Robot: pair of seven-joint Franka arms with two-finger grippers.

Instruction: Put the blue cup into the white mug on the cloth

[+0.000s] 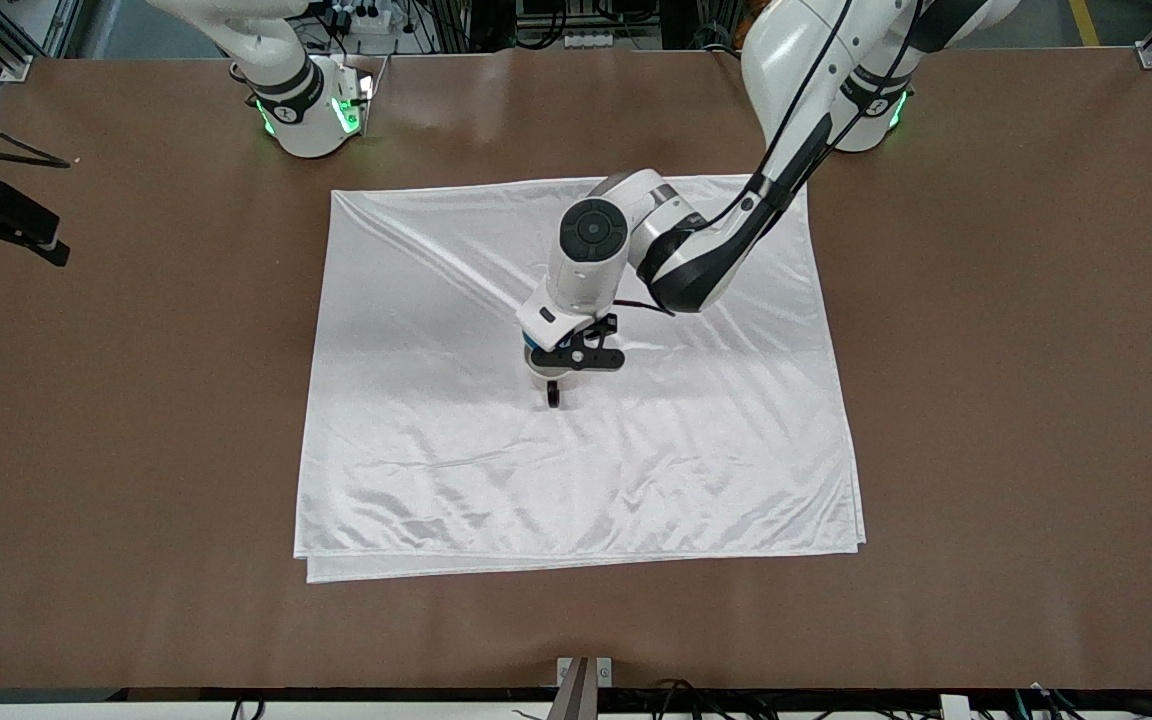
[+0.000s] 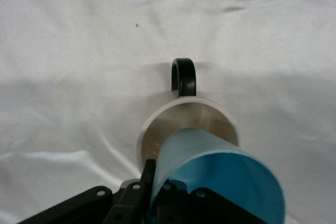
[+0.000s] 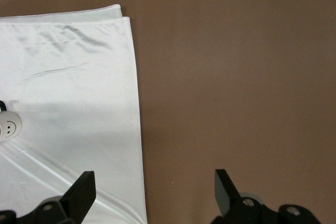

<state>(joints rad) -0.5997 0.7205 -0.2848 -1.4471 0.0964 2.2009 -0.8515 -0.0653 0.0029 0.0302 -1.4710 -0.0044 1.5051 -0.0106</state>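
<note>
Blue cup [image 2: 220, 177], light-blue and tapered, tilts into white mug [image 2: 184, 124].

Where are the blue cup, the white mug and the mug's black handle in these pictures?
blue cup [image 2: 210, 174]: left wrist view, on its light-blue outer wall.
white mug [image 2: 157, 120]: left wrist view, on its cream rim.
black handle [image 2: 184, 76]: left wrist view, on the loop's top.

The cloth [image 1: 456, 470] is shiny, satin-like fabric, wrinkled. The blue cup [image 2: 220, 174] looks smooth, matt plastic. Below it the white mug [image 2: 181, 116] seems glazed ceramic, its handle glossy black. The table [image 1: 1016, 400] is matt brown.
</note>
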